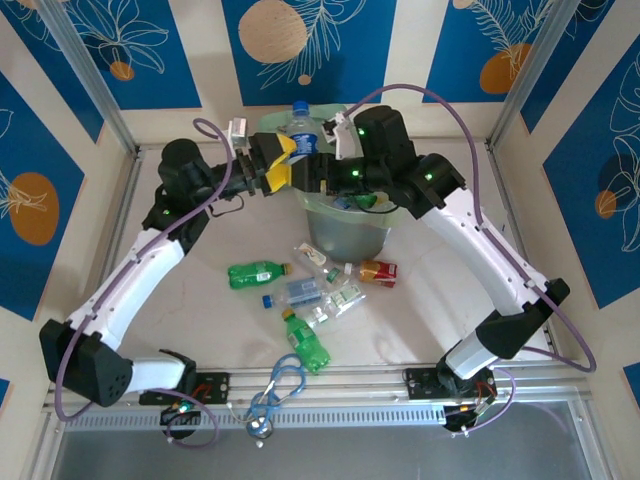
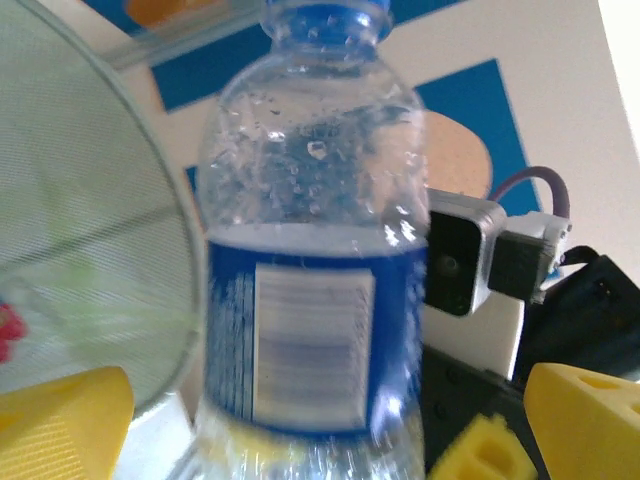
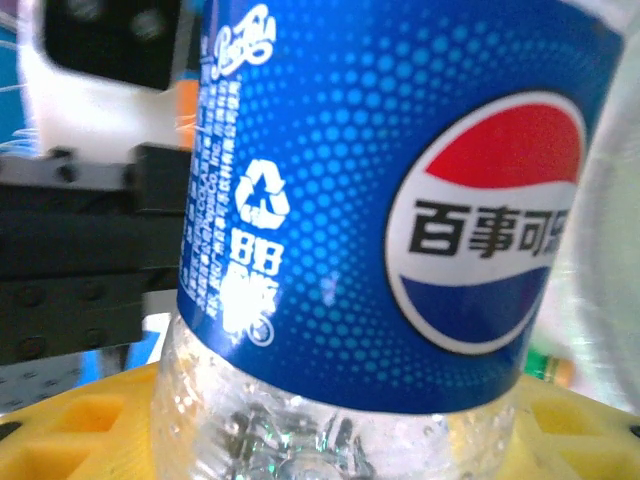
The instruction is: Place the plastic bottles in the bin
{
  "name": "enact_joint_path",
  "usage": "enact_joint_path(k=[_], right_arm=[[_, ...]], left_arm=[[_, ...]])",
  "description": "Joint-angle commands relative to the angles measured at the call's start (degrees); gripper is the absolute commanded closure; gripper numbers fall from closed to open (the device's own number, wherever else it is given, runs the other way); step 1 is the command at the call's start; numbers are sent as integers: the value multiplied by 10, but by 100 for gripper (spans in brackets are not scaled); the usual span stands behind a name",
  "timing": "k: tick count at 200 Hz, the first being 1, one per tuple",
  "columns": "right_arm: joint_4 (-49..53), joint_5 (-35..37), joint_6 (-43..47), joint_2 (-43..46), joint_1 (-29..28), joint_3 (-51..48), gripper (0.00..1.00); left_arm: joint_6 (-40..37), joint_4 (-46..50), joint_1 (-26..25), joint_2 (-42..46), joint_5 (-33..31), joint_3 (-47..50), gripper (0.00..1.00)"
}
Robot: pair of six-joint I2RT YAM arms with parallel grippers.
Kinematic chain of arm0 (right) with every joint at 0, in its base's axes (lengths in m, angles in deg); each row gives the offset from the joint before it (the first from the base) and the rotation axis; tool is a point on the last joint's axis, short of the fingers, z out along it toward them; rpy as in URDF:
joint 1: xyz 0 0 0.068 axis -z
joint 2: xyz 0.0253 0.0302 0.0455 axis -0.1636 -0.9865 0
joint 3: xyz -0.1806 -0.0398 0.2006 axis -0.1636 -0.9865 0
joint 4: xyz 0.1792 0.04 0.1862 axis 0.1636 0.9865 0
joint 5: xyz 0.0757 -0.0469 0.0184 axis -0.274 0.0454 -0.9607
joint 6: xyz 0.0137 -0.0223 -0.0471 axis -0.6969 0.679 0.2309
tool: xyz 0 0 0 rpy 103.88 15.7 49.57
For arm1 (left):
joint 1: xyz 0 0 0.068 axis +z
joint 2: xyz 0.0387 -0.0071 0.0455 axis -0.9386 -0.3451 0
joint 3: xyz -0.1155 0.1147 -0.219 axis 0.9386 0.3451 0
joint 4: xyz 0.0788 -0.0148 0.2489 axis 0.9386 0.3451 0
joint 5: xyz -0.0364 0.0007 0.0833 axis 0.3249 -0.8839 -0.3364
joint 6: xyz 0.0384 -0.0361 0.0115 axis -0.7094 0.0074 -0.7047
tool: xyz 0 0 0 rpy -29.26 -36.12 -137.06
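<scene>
Top external view, from the left: the left gripper (image 1: 282,165) reaches in over the far part of the table (image 1: 200,330), its yellow fingers spread beside the blue-labelled bottle (image 1: 300,128). That bottle stands upright, cap up, between the two grippers and above the far left rim of the bin (image 1: 345,238). The right gripper (image 1: 310,168) meets it from the other side, just over the bin's mouth. The bin sits at the middle of the table, with a few bottles already visible inside it.

On the table in front of the bin, again from the left, a green bottle (image 1: 255,272) lies on its side. Next come a clear blue-capped bottle (image 1: 297,292), a second green bottle (image 1: 306,343) nearer the arm bases, a pair of clear bottles (image 1: 335,300) and a red-labelled bottle (image 1: 377,272) just beside the bin's foot. Blue loops (image 1: 283,385) lie at the near edge.

Left wrist view: the bin's translucent wall (image 2: 90,250) fills the left side, and the blue-labelled bottle (image 2: 315,300) stands in the middle. The left gripper (image 2: 330,430) has its jaws wide, its fingers (image 2: 60,420) standing clear of the bottle on either side.

Right wrist view: the right gripper (image 3: 335,430) has its jaws closed on the blue-labelled bottle (image 3: 380,200), its yellow pads (image 3: 80,420) pressed against the clear lower body just below the label.
</scene>
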State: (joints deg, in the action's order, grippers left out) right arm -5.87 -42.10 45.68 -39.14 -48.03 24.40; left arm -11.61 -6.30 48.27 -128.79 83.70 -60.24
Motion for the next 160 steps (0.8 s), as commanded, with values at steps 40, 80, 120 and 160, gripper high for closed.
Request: enact_joint_path(k=[40, 80, 120, 160], right_arm=[[136, 97, 87, 29, 96, 36, 42], [164, 131, 121, 11, 142, 40, 42], [168, 139, 131, -13, 171, 42, 37], [170, 156, 136, -21, 180, 44, 22]], left_arm=[[-196, 360, 64, 115, -241, -22, 0], [-176, 392, 64, 158, -255, 83, 0], [-139, 447, 64, 194, -274, 153, 2], [-56, 422, 57, 222, -257, 239, 8]])
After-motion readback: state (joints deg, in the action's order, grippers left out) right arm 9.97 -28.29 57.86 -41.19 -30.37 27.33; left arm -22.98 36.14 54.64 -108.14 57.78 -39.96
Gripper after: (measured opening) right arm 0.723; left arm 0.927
